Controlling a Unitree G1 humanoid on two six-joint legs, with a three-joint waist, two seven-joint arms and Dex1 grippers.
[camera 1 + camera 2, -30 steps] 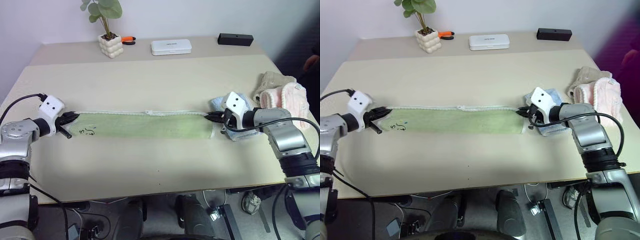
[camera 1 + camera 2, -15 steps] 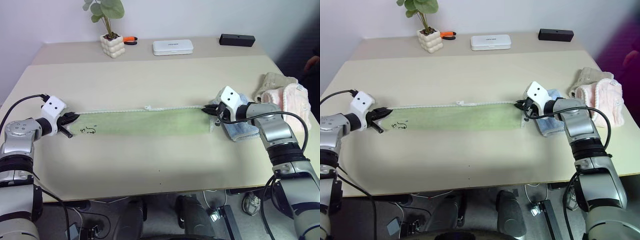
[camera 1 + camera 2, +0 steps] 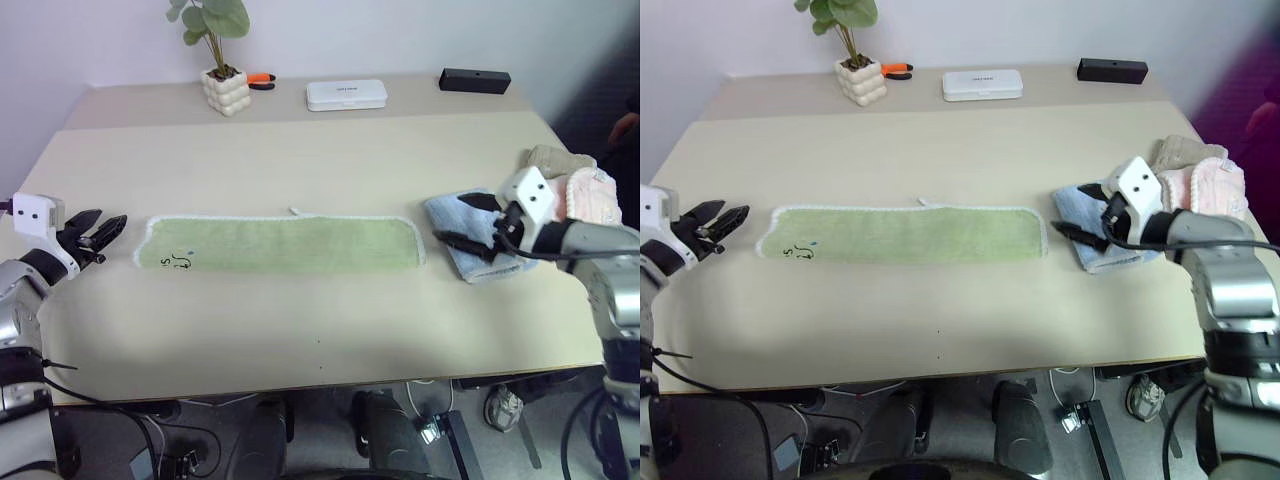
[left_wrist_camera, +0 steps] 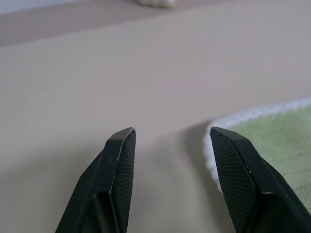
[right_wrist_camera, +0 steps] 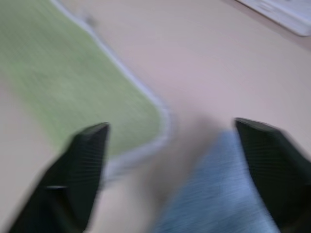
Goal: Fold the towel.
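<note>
**Towel flat, both pincers off it**

The towel [image 3: 283,243] lies as a long folded strip across the tabletop [image 3: 300,150], its dark logo unreadable. The left pincer [image 3: 96,230] hangs level beyond its left end, fingers apart. The right pincer [image 3: 467,220], spread wide, hovers over the blue towel [image 3: 452,245].

Head stereo pair looks forward-down over beige rectangular table [image 3: 300,330], most of top in frame, both eyes sharing it. Left wrist camera sits low, close, near left end of long light green terry towel [image 4: 272,136]. Right wrist camera close above towel's right end.
</note>
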